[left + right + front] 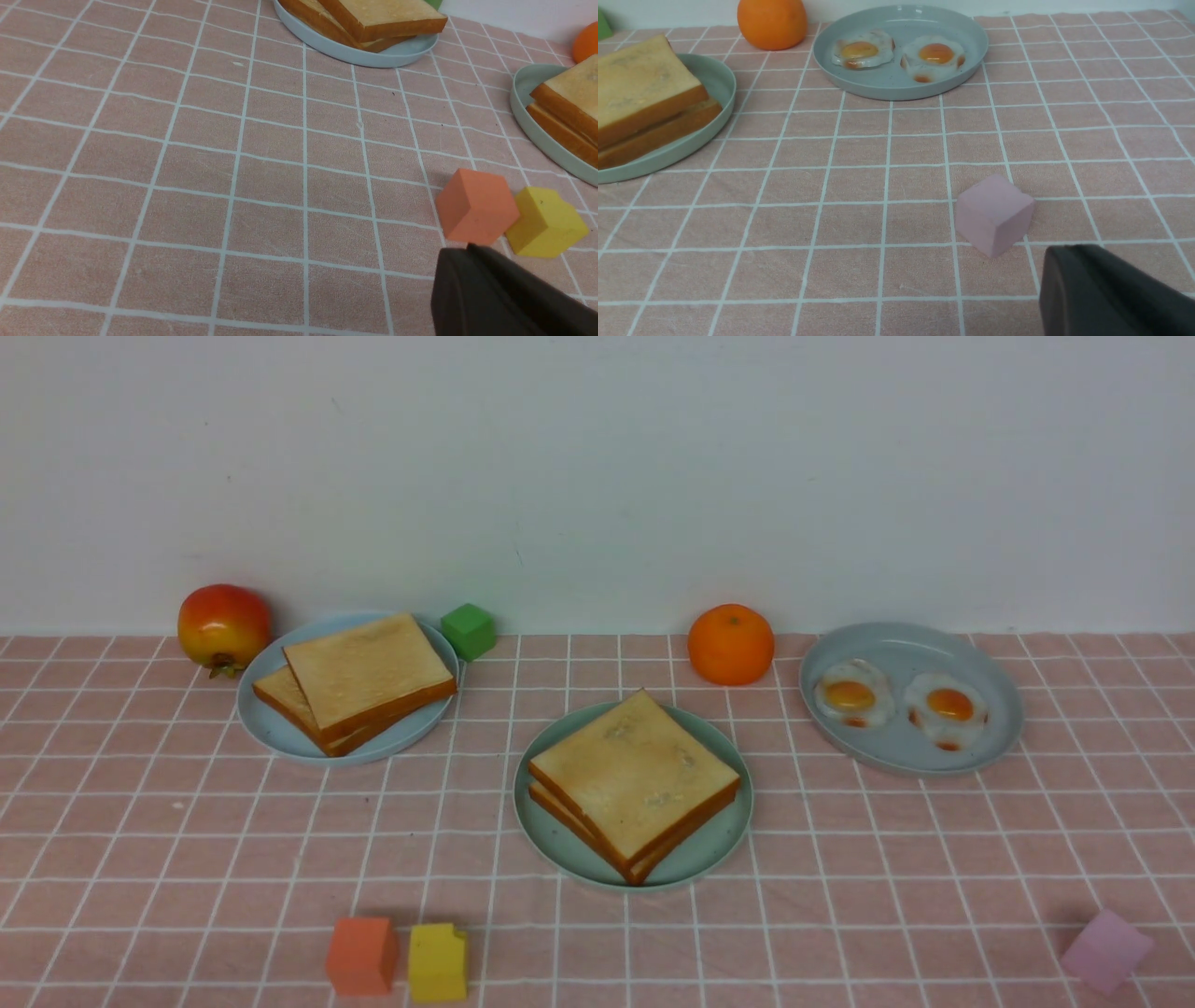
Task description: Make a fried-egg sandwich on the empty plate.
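Two stacked toast slices [636,783] on mint-green plate [724,840]; left gripper [472,249] clenched empty, right gripper [1069,252] state unclear.

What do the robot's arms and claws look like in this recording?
Little shows. The front view has no arm in it at all. Each wrist view catches only a corner of its claw: the left claw is a matte black, smooth wedge with a narrow seam, the right claw a dark, rounded block. No cables or markings are visible.
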Controlling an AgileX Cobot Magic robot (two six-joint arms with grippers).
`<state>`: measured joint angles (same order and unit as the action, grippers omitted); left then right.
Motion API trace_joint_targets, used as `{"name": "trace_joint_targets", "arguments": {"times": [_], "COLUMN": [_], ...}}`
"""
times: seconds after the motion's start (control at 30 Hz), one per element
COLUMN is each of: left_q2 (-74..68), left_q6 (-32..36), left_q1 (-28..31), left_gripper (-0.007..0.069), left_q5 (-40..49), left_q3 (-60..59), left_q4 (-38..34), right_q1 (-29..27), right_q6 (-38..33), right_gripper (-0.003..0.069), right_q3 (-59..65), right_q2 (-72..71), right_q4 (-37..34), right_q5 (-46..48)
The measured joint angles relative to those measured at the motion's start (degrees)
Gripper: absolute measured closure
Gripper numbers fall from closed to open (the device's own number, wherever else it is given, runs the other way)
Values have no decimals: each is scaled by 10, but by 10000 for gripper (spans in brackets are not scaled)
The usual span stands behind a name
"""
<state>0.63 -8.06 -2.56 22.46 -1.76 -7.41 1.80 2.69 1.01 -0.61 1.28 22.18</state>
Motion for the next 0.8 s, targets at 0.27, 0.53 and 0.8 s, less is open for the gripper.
{"name": "trace_joint_targets", "arguments": {"times": [0.27, 0.53, 0.8], "left_q2": [0, 0, 0], "left_q6": [0, 0, 0], "left_q1": [0, 0, 0], "left_gripper": [638, 638, 637], "left_q5": [0, 0, 0], "left_q3": [0, 0, 0], "left_q4": [0, 0, 0], "right_q1": [0, 0, 0], "right_q6": [0, 0, 0], "right_gripper": [612, 603, 599], "right_q3": [0, 0, 0], "right_q2": [0, 0, 0], "right_q4": [0, 0, 0], "right_q5": [0, 0, 0]}}
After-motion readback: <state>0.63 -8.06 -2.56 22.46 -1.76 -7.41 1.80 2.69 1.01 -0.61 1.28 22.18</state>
